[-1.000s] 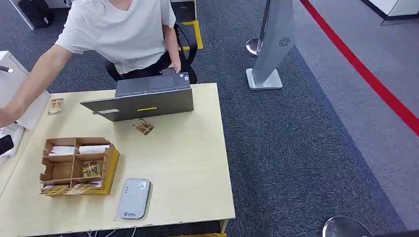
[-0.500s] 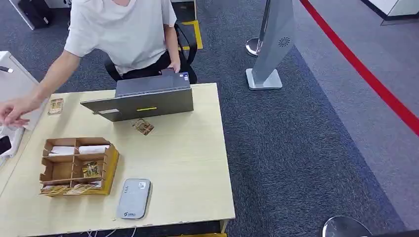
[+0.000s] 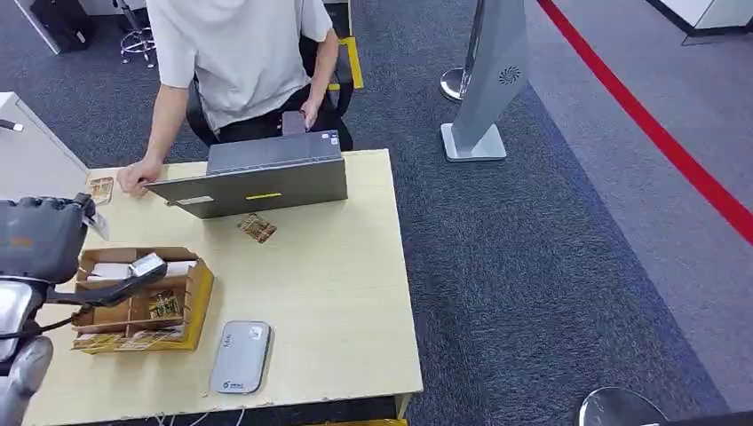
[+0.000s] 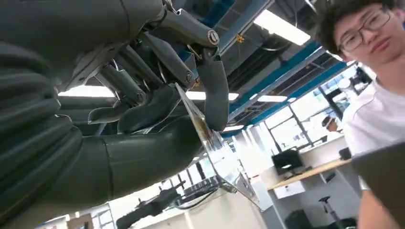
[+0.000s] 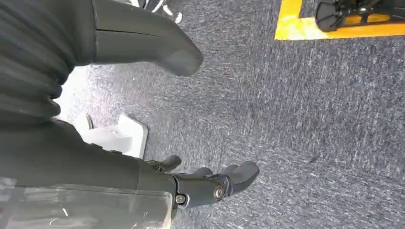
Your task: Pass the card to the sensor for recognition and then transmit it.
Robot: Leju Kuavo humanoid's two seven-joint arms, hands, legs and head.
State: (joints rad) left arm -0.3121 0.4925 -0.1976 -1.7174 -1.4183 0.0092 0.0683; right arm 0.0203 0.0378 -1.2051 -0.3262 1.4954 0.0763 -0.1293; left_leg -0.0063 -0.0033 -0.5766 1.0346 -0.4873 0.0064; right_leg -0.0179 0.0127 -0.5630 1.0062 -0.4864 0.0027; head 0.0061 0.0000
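My left hand (image 3: 40,240) is raised over the table's left edge, beside the wooden card box (image 3: 197,297). In the left wrist view this hand (image 4: 157,105) pinches a clear-sleeved card (image 4: 210,143) between thumb and fingers. The grey card sensor (image 3: 240,357) lies flat near the table's front edge, to the right of the hand and nearer to me. My right hand (image 5: 210,183) hangs over the carpet with its fingers apart and nothing in them.
A grey laptop (image 3: 257,177) stands at the back of the table with a loose card (image 3: 257,228) in front of it. A seated person rests a hand (image 3: 138,176) next to another card (image 3: 100,190) at the back left corner. A grey stand (image 3: 484,89) is on the carpet to the right.
My left arm has risen into the head view at the left. The person has sat back upright and drawn the outstretched arm in, setting that hand on the table's back left corner.
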